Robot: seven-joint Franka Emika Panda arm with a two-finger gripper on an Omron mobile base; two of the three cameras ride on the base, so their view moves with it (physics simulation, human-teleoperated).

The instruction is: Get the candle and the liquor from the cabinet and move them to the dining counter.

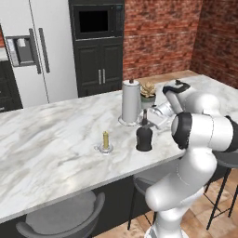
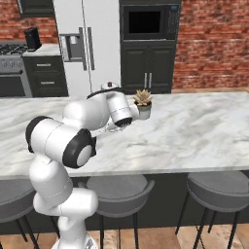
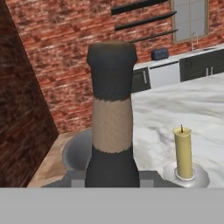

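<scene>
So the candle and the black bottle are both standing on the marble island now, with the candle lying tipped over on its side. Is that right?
Not quite. The candle stands upright in its saucer, as the left base view and the hand view show. The rest holds: it and the black bottle both stand on the marble island.

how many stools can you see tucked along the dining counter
3 in the right base view: one stool beside the arm, a second stool to its right, a third stool at the left edge. The robot's body may hide others.
</scene>
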